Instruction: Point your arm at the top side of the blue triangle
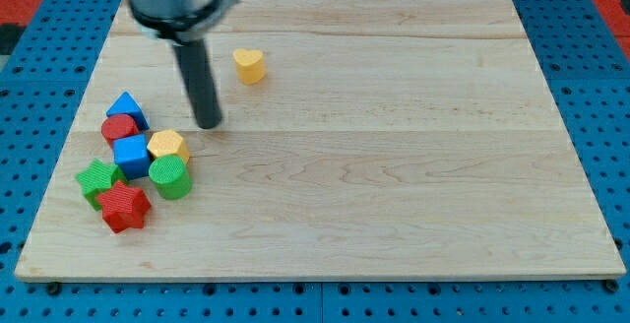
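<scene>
My tip rests right of the blue triangle

You see a pale wooden board, its grain running lengthwise, smooth and matt. The blocks, such as the blue triangle and the yellow heart block, look like painted wood or plastic with a soft sheen. The rod looks dark, matt metal.

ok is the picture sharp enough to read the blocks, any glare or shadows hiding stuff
In the camera view the lighting is even and soft, with no glare on the wooden board. My tip casts only a faint shadow. The blue triangle, to the tip's left, reads sharp, as does the yellow heart. The arm's top is cropped.
</scene>
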Motion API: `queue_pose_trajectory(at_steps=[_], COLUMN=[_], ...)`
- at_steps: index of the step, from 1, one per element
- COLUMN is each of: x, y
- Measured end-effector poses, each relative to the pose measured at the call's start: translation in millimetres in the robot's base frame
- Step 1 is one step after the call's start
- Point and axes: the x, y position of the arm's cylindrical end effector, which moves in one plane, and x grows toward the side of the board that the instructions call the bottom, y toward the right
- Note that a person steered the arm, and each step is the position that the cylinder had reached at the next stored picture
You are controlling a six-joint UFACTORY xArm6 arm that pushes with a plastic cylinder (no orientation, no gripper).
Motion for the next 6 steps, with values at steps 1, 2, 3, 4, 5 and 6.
queue_pose_trajectory(at_steps=[1,2,3,4,5,6], x=[13,34,28,-24,-64,-65], y=[-13,-11,-5,5,-27,-83])
